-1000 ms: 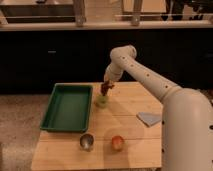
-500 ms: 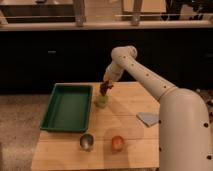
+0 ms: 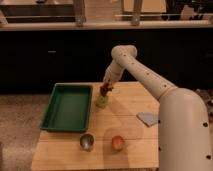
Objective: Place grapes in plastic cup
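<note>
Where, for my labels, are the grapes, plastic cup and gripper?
grapes (image 3: 105,91): camera view, the dark bunch's middle.
plastic cup (image 3: 102,103): camera view, its pale side wall.
gripper (image 3: 106,86): camera view, its tip above the plastic cup.

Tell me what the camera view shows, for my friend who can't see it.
The robot's gripper hovers with the grapes just above the plastic cup on a wooden table. A green tray, a metal cup and an orange fruit sit nearby.

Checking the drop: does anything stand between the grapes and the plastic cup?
Nothing visible does. The tool hangs just above the plastic cup, grapes at its tip; the green tray and metal cup lie well aside.
</note>
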Motion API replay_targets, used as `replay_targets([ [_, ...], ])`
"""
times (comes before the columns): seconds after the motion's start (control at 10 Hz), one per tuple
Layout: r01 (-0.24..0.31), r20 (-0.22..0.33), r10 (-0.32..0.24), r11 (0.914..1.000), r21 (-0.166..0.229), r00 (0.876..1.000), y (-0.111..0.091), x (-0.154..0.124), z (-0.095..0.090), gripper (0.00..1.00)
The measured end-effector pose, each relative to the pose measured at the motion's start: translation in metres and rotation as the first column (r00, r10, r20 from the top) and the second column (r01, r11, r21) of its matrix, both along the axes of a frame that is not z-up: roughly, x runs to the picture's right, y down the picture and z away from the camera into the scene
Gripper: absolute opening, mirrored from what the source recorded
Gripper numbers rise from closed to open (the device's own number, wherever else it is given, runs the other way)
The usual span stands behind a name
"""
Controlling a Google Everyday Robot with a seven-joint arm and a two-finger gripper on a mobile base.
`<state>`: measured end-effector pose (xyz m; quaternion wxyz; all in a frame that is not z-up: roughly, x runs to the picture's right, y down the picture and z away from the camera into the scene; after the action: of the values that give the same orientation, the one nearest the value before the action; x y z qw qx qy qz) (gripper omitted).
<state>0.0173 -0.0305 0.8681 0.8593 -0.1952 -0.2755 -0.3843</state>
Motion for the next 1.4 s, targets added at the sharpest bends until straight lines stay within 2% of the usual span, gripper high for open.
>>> replay_targets([
  [0.3,0.062,0.024,-0.061,0.9969,-0.048,0.998,0.008,-0.008,-0.002,0.00],
  [0.6,0.117,0.036,-0.114,0.9895,-0.085,0.993,0.019,-0.013,0.003,0.00],
  [1.1,0.149,0.039,-0.145,0.9837,-0.101,0.989,0.030,-0.009,0.005,0.00],
  [1.4,0.169,0.049,-0.165,0.9796,-0.108,0.985,0.036,-0.016,0.002,0.02],
])
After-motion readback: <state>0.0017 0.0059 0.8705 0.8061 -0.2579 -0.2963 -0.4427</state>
